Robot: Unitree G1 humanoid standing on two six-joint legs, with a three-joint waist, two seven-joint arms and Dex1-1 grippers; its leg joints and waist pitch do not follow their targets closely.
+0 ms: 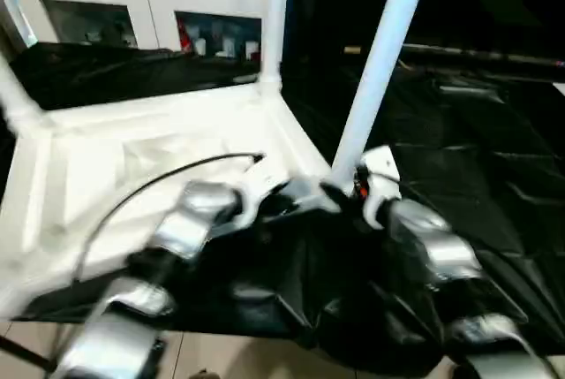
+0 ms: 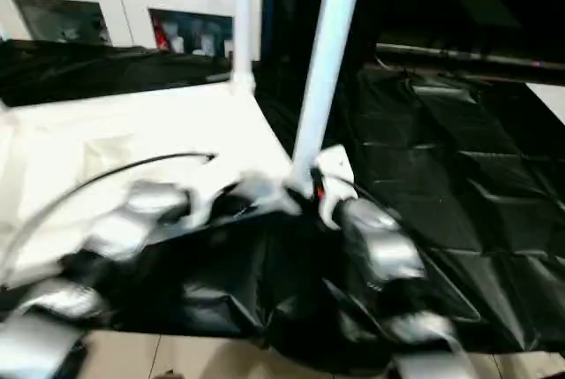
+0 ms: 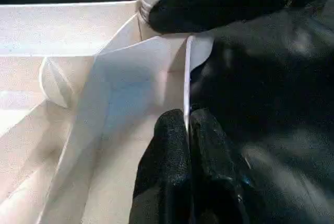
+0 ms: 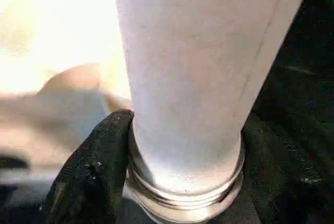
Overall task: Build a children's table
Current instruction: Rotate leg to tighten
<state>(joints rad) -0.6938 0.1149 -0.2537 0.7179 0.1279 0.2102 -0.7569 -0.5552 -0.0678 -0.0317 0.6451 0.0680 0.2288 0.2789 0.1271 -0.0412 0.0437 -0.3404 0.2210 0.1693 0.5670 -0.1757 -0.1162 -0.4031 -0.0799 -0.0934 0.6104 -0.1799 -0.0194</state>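
Tabletop [image 1: 132,176]: white, underside up on black sheeting [image 1: 494,185], near corner at the sheet's front edge. Near leg [image 1: 380,61]: upright, tilted slightly, top cut off; right gripper [image 4: 182,182] clasps its threaded base. Left gripper [image 3: 187,145]: pressed onto the thin rim. Far-corner leg [image 1: 275,17]: vertical. Forearms blurred.

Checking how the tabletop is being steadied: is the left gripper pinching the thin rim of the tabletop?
Yes: in the left wrist view, the left gripper is shut on the tabletop's thin white edge.
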